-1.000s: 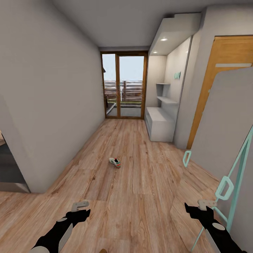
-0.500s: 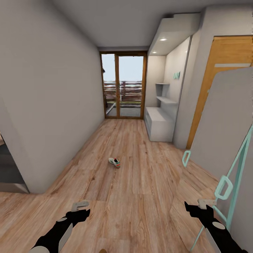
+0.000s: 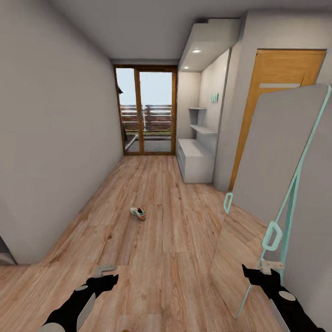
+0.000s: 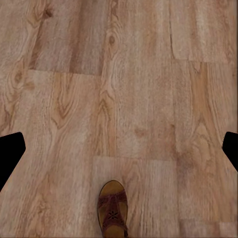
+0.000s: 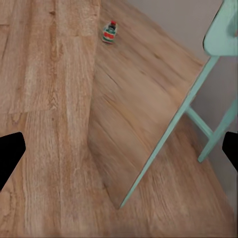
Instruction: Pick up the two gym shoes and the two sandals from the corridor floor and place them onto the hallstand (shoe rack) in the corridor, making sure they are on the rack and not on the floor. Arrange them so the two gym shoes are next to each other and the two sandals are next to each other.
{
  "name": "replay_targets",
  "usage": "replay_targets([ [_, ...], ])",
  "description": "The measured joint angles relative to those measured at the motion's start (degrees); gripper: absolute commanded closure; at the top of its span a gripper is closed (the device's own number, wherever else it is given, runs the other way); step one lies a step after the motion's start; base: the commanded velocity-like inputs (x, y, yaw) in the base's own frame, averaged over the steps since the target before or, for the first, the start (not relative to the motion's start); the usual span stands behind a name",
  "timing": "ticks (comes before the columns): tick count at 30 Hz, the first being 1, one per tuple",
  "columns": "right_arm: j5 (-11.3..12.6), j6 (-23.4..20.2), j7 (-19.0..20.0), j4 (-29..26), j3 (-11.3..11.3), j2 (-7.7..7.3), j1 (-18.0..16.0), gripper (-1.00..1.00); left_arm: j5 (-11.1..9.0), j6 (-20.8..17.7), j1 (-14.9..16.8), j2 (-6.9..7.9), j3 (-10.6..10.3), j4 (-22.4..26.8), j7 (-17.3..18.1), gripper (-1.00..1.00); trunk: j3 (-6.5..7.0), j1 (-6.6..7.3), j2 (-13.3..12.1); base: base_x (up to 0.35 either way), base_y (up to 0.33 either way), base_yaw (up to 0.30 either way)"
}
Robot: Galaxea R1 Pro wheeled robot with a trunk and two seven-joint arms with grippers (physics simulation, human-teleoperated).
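Note:
One gym shoe (image 3: 138, 213), white with an orange heel, lies alone on the corridor floor (image 3: 170, 230) well ahead of me. The light-grey hallstand (image 3: 195, 162) stands against the right wall farther down. A brown sandal (image 4: 113, 211) lies on the planks below my left gripper (image 4: 119, 151), which is open and empty. My left gripper (image 3: 105, 273) and right gripper (image 3: 263, 272) hang low at the near edge, both far from the shoe. The right gripper (image 5: 119, 151) is open above bare floor. A small gym shoe (image 5: 109, 32) shows at the mirror's edge, perhaps a reflection.
A tall leaning mirror with a teal frame (image 3: 286, 198) stands close on my right, its foot (image 5: 163, 134) near the right gripper. An orange wooden door (image 3: 272, 87) is behind it. A glass balcony door (image 3: 146, 113) closes the corridor's far end. A grey wall (image 3: 55, 138) runs along the left.
The whole head view has shifted, so the camera moved: the shoe, hallstand and balcony door sit further left, and the mirror looms larger. Both arms keep their pose.

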State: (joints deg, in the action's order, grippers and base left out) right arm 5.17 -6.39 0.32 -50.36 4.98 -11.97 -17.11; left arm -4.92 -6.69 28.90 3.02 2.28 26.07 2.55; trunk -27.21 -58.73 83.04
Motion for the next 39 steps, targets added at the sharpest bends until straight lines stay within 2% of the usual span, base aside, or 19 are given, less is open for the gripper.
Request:
replay_targets([
  [2, 0.0, 0.0, 0.0, 0.0, -0.03, 0.01, 0.0, -1.0, 0.0, 0.0, -0.02, 0.01, 0.02, 0.01, 0.0, -1.0, -0.05, 0.0, 0.0, 0.0, 0.0, -0.082],
  [19, 0.0, 0.0, 0.0, 0.01, -0.24, 0.02, -0.01, -1.0, -0.03, -0.01, -0.05, -0.01, 0.05, 0.01, 0.0, -1.0, -3.26, -3.73, 6.81, 0.0, 0.0, -0.017],
  [39, 0.0, -0.05, 0.0, 0.01, -0.24, -0.08, -0.01, -1.0, -0.17, 0.0, -0.08, 0.05, 0.11, 0.01, -0.01, -1.0, -8.49, -8.12, 14.83, 0.0, 0.0, 0.0],
])
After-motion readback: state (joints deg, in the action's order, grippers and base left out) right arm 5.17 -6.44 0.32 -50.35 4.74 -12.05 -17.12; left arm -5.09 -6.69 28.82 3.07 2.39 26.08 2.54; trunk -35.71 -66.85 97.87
